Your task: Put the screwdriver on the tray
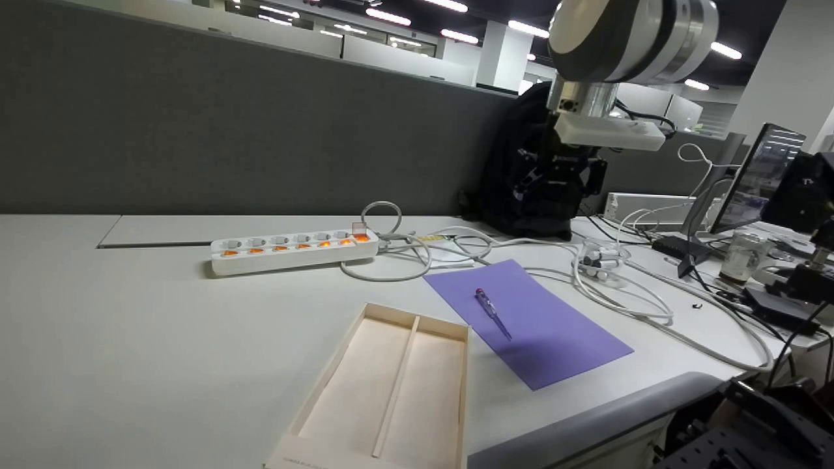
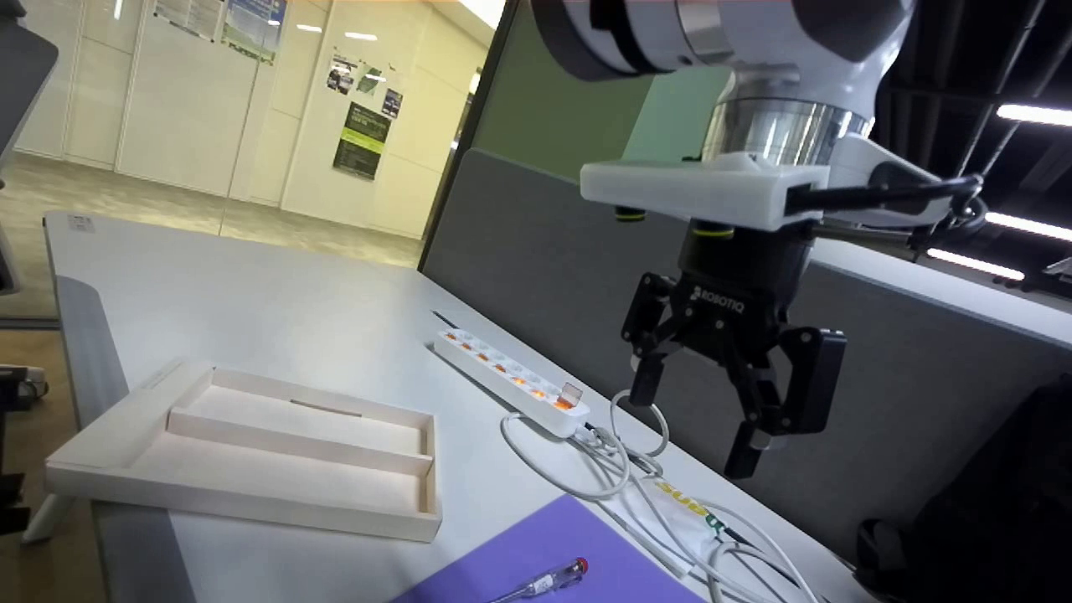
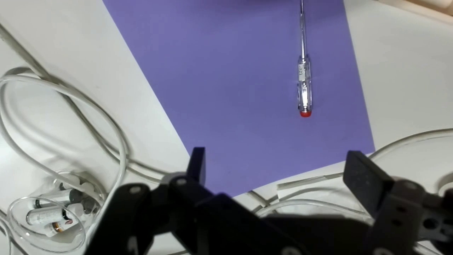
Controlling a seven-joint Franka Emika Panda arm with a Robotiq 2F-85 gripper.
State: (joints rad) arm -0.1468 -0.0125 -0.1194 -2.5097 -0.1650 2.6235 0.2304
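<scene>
The pincer stands spread, holding nothing, above the desk. The screwdriver rests on the purple sheet, below and ahead of the pincer in the wrist view, red cap nearer, shank pointing away. Its long axis runs nearly square to the closing line; the approach should need little rotation. The tray lies beyond, to one side. Markings: "ROBOTIQ" on the pincer body; yellow "SUB" on a white packet. Handle label: unreadable.
</scene>
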